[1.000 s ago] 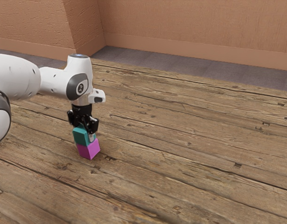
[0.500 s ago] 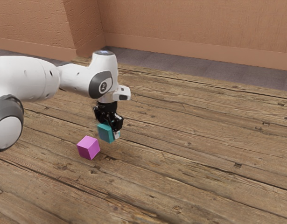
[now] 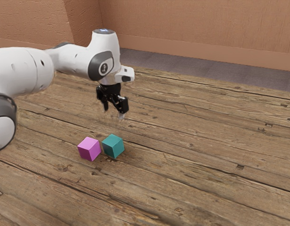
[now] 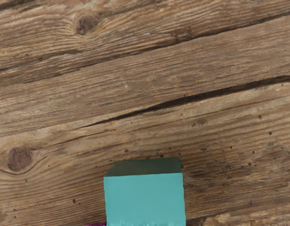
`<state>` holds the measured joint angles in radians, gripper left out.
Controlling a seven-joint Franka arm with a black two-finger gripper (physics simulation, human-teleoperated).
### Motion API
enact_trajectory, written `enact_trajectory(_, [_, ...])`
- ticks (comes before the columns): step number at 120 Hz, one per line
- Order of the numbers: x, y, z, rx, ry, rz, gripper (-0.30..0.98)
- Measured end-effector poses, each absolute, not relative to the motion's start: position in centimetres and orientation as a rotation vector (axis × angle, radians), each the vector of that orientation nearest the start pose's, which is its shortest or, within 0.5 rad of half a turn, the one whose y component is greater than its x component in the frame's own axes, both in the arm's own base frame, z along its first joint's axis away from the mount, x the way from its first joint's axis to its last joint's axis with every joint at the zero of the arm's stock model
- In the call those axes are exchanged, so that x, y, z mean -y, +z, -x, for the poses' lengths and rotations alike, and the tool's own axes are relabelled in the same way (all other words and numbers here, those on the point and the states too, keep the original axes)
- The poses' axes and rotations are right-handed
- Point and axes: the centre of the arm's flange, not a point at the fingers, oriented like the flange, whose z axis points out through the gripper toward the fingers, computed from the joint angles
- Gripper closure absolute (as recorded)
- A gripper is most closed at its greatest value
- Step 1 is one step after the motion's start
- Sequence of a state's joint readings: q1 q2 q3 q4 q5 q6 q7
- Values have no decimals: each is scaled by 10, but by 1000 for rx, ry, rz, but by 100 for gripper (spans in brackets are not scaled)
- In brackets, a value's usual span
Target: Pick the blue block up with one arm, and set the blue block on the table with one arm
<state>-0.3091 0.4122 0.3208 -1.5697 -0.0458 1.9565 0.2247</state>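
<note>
A black two-finger robot hand (image 3: 113, 114) hangs, fingers spread, above a solid teal-blue cube (image 3: 112, 146) resting on the brown wooden plank counter (image 3: 196, 155), just beside a magenta cube (image 3: 89, 149).

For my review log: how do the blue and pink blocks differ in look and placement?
The blue block is teal; the pink block is magenta. The blue block sits below the open gripper; the pink block sits toward the exterior view's left. Both cubes rest on the table.
</note>
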Motion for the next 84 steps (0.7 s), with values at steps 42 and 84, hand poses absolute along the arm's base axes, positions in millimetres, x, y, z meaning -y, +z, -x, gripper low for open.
enact_trajectory(42, [37,628,-621,-322,-92,2997,1])
enact_trajectory(84, [38,615,-600,-186,165,2992,0])
